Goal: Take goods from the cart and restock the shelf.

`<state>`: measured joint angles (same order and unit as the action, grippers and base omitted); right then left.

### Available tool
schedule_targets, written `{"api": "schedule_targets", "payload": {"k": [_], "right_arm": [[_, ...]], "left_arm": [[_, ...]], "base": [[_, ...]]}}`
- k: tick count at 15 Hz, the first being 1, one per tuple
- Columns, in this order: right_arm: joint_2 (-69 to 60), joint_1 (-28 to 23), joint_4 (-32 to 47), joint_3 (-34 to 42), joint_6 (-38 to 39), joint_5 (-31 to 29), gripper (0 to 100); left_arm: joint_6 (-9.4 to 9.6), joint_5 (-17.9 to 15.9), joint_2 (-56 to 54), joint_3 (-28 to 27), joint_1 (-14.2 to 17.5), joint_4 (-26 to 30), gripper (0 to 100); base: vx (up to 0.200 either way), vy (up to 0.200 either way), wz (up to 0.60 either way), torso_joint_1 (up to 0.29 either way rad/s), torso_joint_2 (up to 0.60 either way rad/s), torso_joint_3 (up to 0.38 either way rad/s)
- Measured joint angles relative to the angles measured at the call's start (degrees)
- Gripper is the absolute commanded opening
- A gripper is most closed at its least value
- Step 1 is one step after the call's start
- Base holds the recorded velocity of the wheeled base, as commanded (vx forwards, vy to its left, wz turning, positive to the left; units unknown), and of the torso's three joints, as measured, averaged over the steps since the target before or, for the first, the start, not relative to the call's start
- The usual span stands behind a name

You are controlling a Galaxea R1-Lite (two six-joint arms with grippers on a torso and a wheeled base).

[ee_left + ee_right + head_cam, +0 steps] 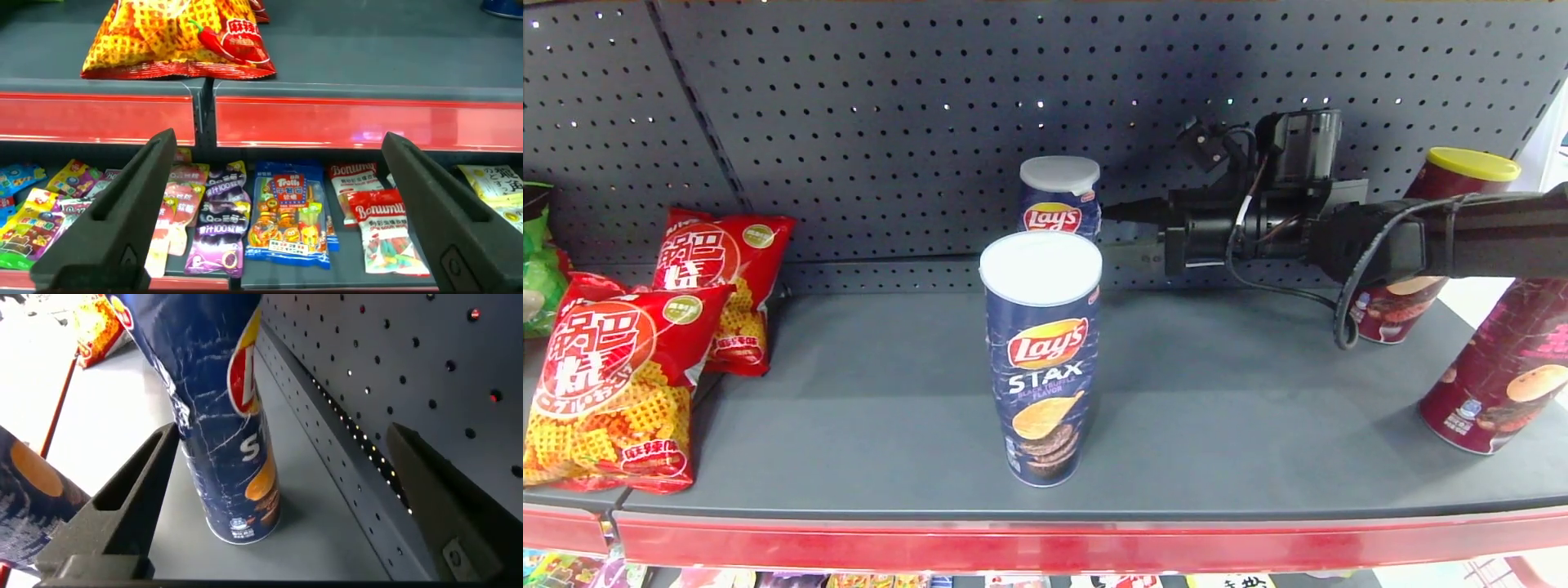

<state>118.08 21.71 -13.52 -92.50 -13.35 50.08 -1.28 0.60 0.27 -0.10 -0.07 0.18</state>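
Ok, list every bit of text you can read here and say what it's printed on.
"Lay's" and "STAX": on the front blue can; the small line below them is too small to read.
"Lay's": on the rear blue can.
On the red snack bags: large Chinese characters, too unclear to quote surely.
On the dark red cans: print too small to read.
On the candy packs: print blurred.
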Motion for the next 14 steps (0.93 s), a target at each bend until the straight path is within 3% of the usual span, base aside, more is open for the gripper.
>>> {"api": "schedule_targets", "payload": {"k": [7,14], "right_arm": [[-1.9,-0.3,0.0,1.9,-0.1,0.3,100],[-11.6,-2.6,-0.2,13.3,-2.4,1.6,100]], "left_arm": [[0.0,0.0,0.0,0.0,0.0,0.0,100],[-0.02,0.0,0.0,0.0,0.0,0.0,100]], "base": [[0.0,0.0,0.0,0.0,0.0,0.0],[0.0,0.0,0.0,0.0,0.0,0.0]]}}
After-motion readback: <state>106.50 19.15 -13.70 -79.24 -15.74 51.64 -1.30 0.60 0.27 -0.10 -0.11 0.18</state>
